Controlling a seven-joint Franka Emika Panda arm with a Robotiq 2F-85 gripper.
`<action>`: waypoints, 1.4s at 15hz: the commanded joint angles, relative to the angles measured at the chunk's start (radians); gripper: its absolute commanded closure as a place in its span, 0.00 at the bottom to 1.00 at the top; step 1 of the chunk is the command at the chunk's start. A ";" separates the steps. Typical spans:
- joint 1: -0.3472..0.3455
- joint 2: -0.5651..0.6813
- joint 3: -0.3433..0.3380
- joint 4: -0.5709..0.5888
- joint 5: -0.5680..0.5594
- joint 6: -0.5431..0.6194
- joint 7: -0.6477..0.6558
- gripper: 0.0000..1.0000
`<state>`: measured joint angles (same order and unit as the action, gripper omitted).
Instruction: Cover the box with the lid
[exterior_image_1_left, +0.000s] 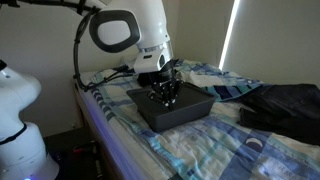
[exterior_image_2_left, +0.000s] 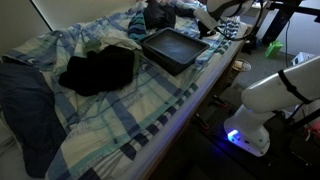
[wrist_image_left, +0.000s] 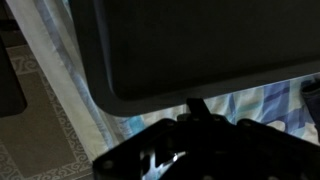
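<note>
The lid (exterior_image_1_left: 188, 100) (exterior_image_2_left: 175, 47) is a flat dark grey panel with a raised rim, lying level on the plaid bed. It appears to rest on the box (exterior_image_1_left: 165, 121) (exterior_image_2_left: 193, 64), whose dark walls show just under it. My gripper (exterior_image_1_left: 164, 96) (exterior_image_2_left: 203, 27) stands at the lid's edge nearest the arm, shut, with its fingers just by the rim. In the wrist view the lid (wrist_image_left: 200, 45) fills the upper part and my gripper (wrist_image_left: 198, 103) reaches up to its rounded rim. The inside of the box is hidden.
A dark cloth bundle (exterior_image_2_left: 98, 70) (exterior_image_1_left: 285, 105) lies on the bed beside the box. The plaid bedding (exterior_image_2_left: 130, 115) is rumpled, and its edge ends at the bed's side near the box. A white machine (exterior_image_2_left: 265, 100) (exterior_image_1_left: 15, 110) stands by the bed. A patterned rug (wrist_image_left: 50, 125) covers the floor.
</note>
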<state>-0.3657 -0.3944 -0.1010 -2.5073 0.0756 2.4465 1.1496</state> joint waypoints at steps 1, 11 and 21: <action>0.001 -0.034 -0.045 -0.022 0.026 0.020 -0.024 0.98; 0.003 0.009 -0.033 0.006 0.013 -0.002 -0.013 0.99; 0.013 0.079 -0.031 0.085 0.005 -0.013 -0.005 0.99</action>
<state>-0.3551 -0.3392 -0.1308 -2.4682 0.0875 2.4493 1.1238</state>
